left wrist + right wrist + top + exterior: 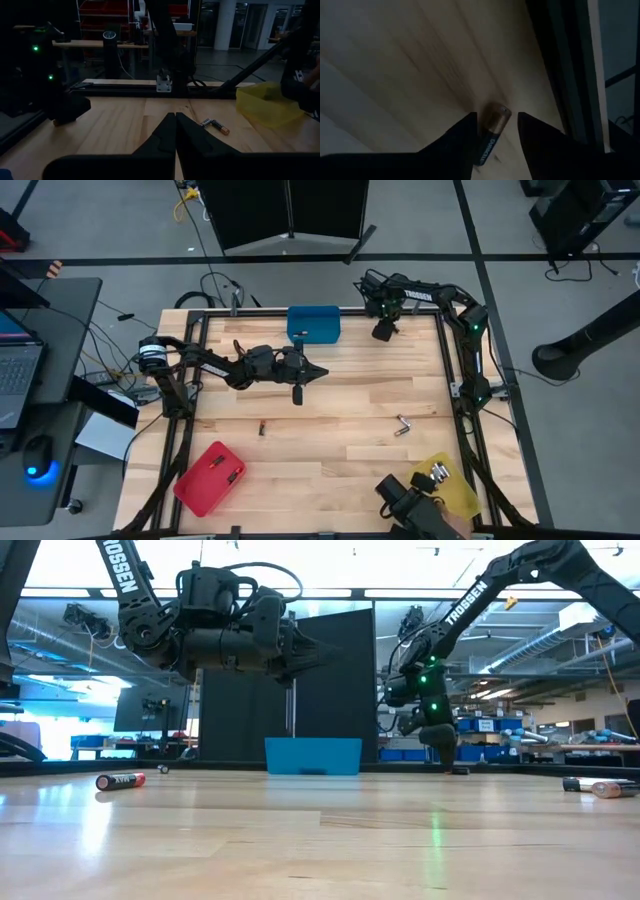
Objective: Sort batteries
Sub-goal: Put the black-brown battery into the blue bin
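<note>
Batteries point(431, 476) in yellow bin point(456, 490) — red bin point(208, 479) holds two.

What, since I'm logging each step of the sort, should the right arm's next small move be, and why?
Probably close the right gripper on the battery. Its fingers stand open on either side of the battery, which lies on the bare wood near the blue bin, not in any bin. The left gripper waits shut over mid-table.

"TROSSEN" on arm point(478, 602); probably "DURACELL" on battery point(490, 135)
</note>
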You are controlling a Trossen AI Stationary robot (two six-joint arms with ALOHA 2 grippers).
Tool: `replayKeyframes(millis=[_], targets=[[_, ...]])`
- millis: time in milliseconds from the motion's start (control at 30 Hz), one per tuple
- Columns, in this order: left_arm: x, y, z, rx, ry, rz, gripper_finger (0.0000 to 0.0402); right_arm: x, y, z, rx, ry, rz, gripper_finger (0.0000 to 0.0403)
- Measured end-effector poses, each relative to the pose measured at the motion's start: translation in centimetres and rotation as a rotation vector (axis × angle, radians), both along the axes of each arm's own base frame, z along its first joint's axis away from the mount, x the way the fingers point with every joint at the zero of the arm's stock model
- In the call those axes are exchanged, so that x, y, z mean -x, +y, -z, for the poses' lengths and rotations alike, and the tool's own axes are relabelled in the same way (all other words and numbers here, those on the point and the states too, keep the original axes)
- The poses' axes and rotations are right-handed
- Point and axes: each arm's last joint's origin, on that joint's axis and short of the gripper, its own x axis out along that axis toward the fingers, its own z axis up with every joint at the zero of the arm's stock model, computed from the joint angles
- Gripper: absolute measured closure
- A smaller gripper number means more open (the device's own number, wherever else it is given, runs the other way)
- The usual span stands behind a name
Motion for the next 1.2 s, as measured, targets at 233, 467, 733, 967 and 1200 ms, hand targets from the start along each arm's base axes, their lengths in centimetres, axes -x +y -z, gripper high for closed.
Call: replayKeyframes(millis=[233, 467, 733, 967, 1200], targets=[[0.00, 0.00, -0.01, 0.000, -0.001, 0.000, 0.0387, -0.03, -0.07, 0.00, 0.008, -0.003, 0.000, 0.0281], [0.00, 0.00, 0.00, 0.000, 0.000, 0.000, 0.0387, -0.01, -0.08, 0.01, 0.012, 0.001, 0.008, 0.0291], [0.00, -0.02, 0.00, 0.000, 0.000, 0.008, 0.0387, -0.01, -0.08, 0.00, 0.013, 0.002, 0.008, 0.0293], [0.00, -0.02, 0.00, 0.000, 0.000, 0.008, 0.0387, -0.01, -0.08, 0.01, 0.013, 0.002, 0.008, 0.0297], [0.00, -0.02, 0.00, 0.000, 0.000, 0.008, 0.0387, -0.02, -0.09, 0.01, 0.013, 0.002, 0.003, 0.0329]])
